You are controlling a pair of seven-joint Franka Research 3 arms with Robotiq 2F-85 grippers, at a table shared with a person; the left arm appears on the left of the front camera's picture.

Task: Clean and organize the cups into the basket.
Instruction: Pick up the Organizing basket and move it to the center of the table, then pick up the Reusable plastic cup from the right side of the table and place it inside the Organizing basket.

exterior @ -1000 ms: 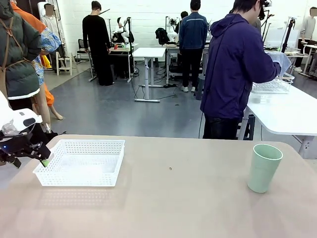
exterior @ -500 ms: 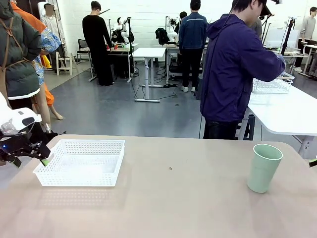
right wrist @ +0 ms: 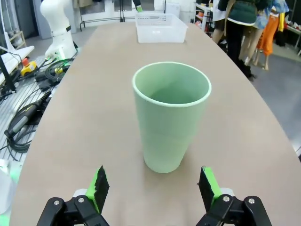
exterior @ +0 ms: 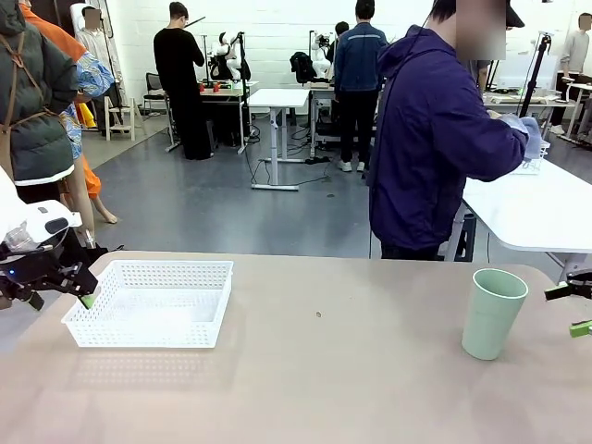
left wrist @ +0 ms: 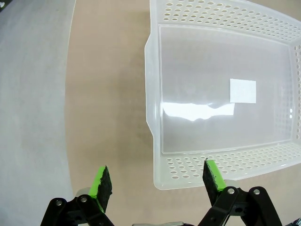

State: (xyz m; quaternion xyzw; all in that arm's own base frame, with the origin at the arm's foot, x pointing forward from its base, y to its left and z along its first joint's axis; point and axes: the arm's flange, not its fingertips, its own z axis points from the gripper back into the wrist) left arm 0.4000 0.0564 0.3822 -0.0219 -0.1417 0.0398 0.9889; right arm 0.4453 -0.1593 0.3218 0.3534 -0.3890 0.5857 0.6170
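A pale mint green cup (exterior: 493, 313) stands upright on the table's right side, and it is seen close in the right wrist view (right wrist: 170, 116). My right gripper (exterior: 578, 309) comes in at the right edge, open, a little short of the cup, with its pads (right wrist: 99, 184) spread wider than the cup (right wrist: 153, 186). The white lattice basket (exterior: 152, 302) lies empty at the left. My left gripper (exterior: 57, 289) hovers open by the basket's left end, its fingers (left wrist: 104, 181) straddling the near rim corner (left wrist: 157, 180). No brown cups show.
A person in a purple hoodie (exterior: 435, 139) stands at the far side, turned toward a white table (exterior: 536, 208) on the right. Cables and a robot base (right wrist: 59, 28) lie off the table's edge in the right wrist view. Bare tabletop (exterior: 324, 370) spans the middle.
My right gripper has come into the picture at the right edge, toward the mint cup. The person has turned and lifted something at the white table. My left gripper has barely moved.
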